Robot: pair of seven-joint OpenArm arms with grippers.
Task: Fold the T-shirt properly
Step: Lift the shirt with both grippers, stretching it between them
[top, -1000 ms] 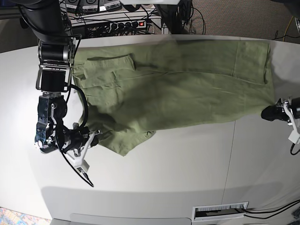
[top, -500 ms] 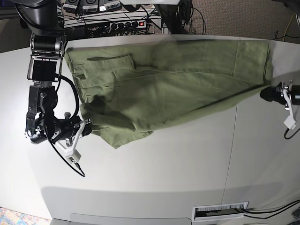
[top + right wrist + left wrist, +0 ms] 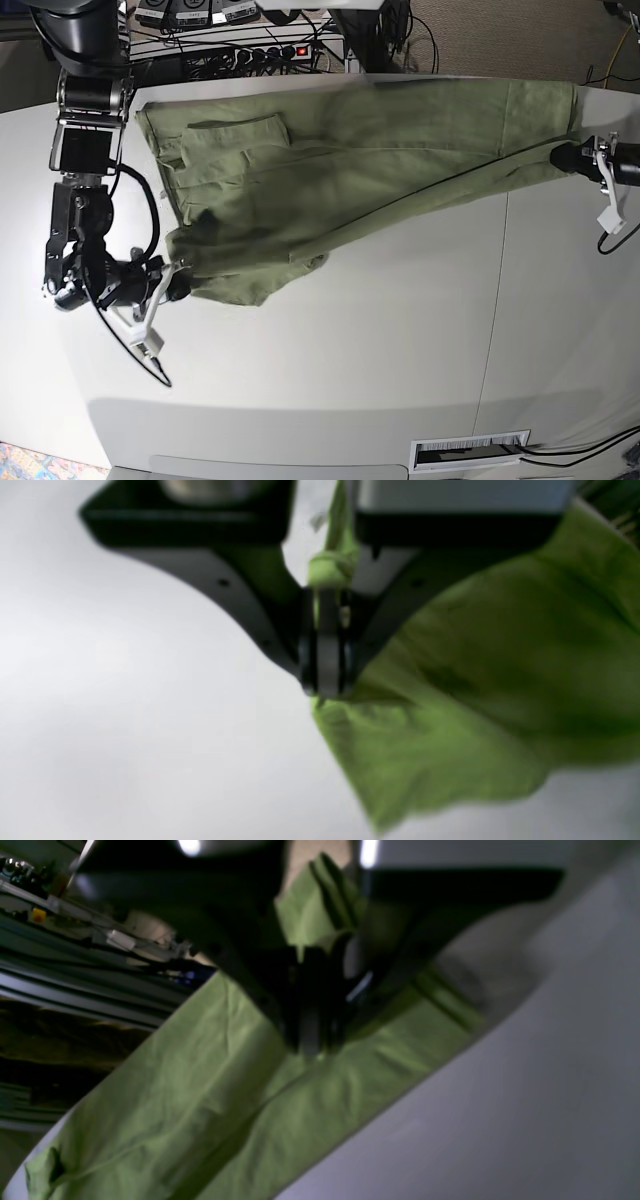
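Observation:
The green T-shirt (image 3: 350,170) lies stretched across the far half of the white table (image 3: 400,340), with a sleeve folded on top near the back left. My left gripper (image 3: 558,157), at the right of the base view, is shut on the shirt's near right edge; the left wrist view shows its fingers (image 3: 312,1045) pinching a bunch of fabric (image 3: 200,1100). My right gripper (image 3: 183,287), at the left, is shut on the near left corner; in the right wrist view the cloth (image 3: 450,720) hangs from the closed fingertips (image 3: 322,687). Between the two grips the near edge runs taut.
A power strip and tangled cables (image 3: 270,50) sit behind the table's back edge. A white slotted plate (image 3: 470,452) lies at the front edge. A seam (image 3: 492,330) runs front to back across the tabletop right of centre.
The left gripper has carried the shirt's near edge toward the back of the table. The left one moved back a good way. The right one drifted left and slightly back.

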